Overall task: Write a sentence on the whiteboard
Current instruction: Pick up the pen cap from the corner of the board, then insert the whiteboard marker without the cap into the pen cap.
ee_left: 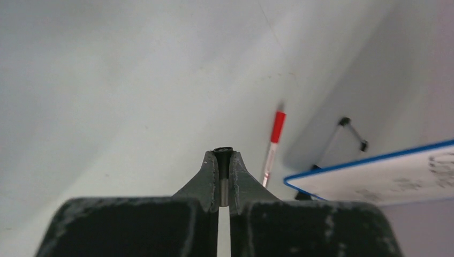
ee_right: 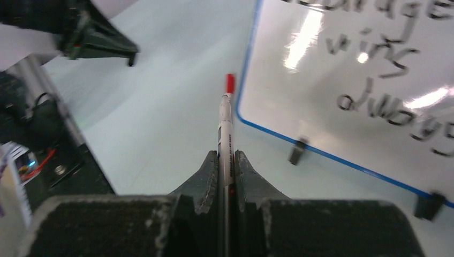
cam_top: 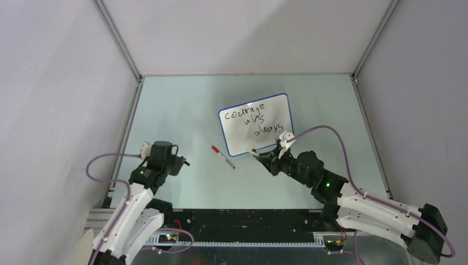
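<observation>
1. My left gripper (cam_top: 186, 163) hangs low over the left half of the table (cam_top: 176, 110), its fingers pressed together. In my wrist view a small dark round bit sits at the fingertips. I take it to be a black pen cap, pinched between them. I judge this arm is bringing the cap to the pen in my right gripper.
2. One pen (cam_top: 223, 157) lies flat on the table between my two grippers, just beside the near left corner of the whiteboard (cam_top: 240, 142). Its red cap (cam_top: 214, 148) points away from me. Since the other pen is about to be capped, I take the writing to be over.
3. The whiteboard stands right of centre on small black feet (ee_right: 297, 152), its face turned up so it can be written on and read. The sentence (cam_top: 255, 120) reads "courage wins always" in black, each line stepping further right, and looks complete.
4. My right gripper (cam_top: 255, 155) is at the board's near edge, fingers closed.
   - In my wrist view a pen's barrel lines up with the slit between them, as if clamped.
   - The top view shows the red-capped pen lying apart from them on the table.
   - So I judge that I hold a second pen here.
5. Counts:
   - two grippers, both closed
   - two pens, one capped in red, one with its black cap off
   - one whiteboard
   - two feet in view
   - three words on three lines
</observation>
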Available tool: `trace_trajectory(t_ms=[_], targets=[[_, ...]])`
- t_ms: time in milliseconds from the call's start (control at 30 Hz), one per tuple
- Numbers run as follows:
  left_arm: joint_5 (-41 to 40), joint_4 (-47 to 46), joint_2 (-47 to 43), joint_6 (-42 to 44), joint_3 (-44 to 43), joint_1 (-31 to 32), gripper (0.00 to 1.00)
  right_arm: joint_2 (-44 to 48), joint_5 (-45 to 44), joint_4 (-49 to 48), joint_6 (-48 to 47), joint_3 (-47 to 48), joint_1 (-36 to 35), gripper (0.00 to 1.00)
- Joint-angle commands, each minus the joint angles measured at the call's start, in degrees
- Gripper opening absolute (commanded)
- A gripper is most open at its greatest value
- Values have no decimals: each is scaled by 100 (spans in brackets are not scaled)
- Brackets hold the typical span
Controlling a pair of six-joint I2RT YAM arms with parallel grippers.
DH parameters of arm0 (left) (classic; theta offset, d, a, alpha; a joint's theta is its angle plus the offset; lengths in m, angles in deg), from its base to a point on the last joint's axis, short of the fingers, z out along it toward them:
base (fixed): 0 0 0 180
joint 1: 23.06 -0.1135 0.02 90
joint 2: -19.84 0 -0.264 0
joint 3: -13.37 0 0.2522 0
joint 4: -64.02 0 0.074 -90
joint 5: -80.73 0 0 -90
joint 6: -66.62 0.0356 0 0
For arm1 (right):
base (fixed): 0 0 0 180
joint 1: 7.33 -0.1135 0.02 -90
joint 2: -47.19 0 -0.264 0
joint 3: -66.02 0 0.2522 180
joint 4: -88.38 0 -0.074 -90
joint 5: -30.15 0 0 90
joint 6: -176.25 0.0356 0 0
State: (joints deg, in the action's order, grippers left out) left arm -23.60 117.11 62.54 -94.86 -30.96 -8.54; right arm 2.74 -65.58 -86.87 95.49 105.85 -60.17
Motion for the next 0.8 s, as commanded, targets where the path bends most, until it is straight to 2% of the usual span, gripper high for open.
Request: trace_trajectory(t_ms=[0,200,433,500,767], targets=[[894,-354,-671,-1201,458,52,0,34,223,-668,-280,15,-569,0],[1296,-491,-1205,-1805,492,275,0,-307,-68,-698,-167,263,-1195,0],[1460,-1043,-1738,-2844,678,787,0,-1297,-726,-923,-363,883,-1956,0],[1160,-849,-1789,-2906,536,877,0,-1569,-886,-895,-428,1133,-2118,0],[1187,-711,-1840,-2979,414,912,0,-2385,-1359,-749,-755,1966,-2616,0]])
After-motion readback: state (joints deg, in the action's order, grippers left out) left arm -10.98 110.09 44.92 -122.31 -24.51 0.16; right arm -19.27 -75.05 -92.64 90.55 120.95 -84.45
